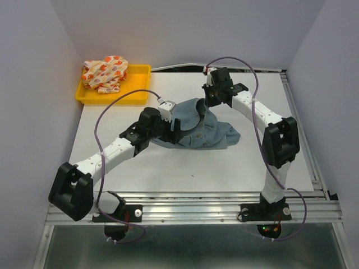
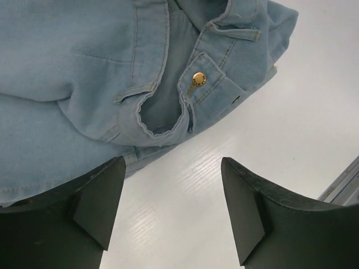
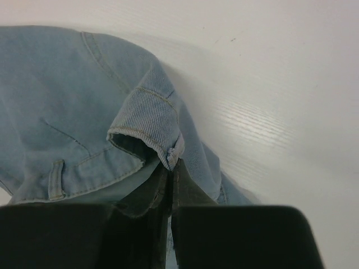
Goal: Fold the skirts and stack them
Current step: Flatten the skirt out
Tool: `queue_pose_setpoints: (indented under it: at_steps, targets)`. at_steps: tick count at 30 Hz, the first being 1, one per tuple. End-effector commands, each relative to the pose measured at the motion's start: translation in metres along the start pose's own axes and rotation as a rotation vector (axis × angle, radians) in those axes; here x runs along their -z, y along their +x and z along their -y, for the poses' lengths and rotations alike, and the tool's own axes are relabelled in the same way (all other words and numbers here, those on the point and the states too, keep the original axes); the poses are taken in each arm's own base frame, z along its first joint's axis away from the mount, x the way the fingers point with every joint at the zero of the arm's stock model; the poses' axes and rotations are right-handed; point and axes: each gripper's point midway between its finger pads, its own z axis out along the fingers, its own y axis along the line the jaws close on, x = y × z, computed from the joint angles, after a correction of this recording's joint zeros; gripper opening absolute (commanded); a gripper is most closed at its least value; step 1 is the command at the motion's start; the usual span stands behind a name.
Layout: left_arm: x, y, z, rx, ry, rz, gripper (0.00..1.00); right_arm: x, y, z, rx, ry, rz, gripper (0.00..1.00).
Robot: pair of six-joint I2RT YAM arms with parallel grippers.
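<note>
Left arm: We see it start at the near left corner of the table (image 1: 224, 168). Its big black elbow sits low by the edge. From there it reaches up and to the right, low over the table, to the left side of the denim skirt (image 1: 216, 133).
Left claw: We see the left claw (image 1: 176, 132) wide open. In the wrist view its two black fingers (image 2: 95, 196) stand far apart over bare white table. The skirt's edge (image 2: 67, 67) lies just past the fingertips. Nothing is between them. A gold button (image 2: 198, 79) shows on the skirt's front.
Right arm: We see it rise from the near right side to a black elbow. Then it bends back and to the left. Its end tips down over the far side of the skirt.
Right claw: We see the right claw (image 1: 212, 102) squeezed tight. It pinches a folded bit of the blue skirt's edge (image 3: 143, 115) between its fingertips.
Denim skirt: It lies bunched up in the middle of the table, between the two claws. The part by the right claw looks pulled up a little.
Spotted skirt: We see the spotted skirt (image 1: 105, 73) in a crumpled heap in the yellow tray (image 1: 112, 100). The tray sits at the far left corner, well apart from both arms.
</note>
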Motion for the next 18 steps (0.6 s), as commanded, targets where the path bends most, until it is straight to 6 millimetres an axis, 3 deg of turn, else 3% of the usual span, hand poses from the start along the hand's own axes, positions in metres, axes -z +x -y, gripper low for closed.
queue_pose_setpoints:
  at_steps: [1, 5, 10, 13, 17, 18]
  targets:
    - [-0.028, -0.025, -0.013, -0.007, -0.104, 0.076, 0.77, 0.023, -0.022, -0.002, -0.032, 0.005, 0.089, 0.01]
    - [-0.049, -0.025, -0.017, -0.012, -0.121, 0.023, 0.71, 0.024, -0.014, 0.001, -0.023, 0.017, 0.076, 0.01]
    - [-0.071, -0.009, -0.019, -0.019, -0.138, -0.041, 0.70, 0.025, -0.014, 0.006, -0.025, 0.046, 0.082, 0.01]
    - [-0.076, 0.004, -0.028, -0.021, -0.175, -0.105, 0.63, 0.026, -0.019, 0.016, -0.031, 0.081, 0.094, 0.01]
    - [-0.072, 0.017, -0.045, -0.037, -0.209, -0.182, 0.39, 0.036, -0.035, 0.055, -0.088, 0.178, 0.135, 0.01]
    - [-0.069, 0.022, -0.048, -0.036, -0.215, -0.211, 0.25, 0.040, -0.040, 0.066, -0.105, 0.191, 0.149, 0.01]
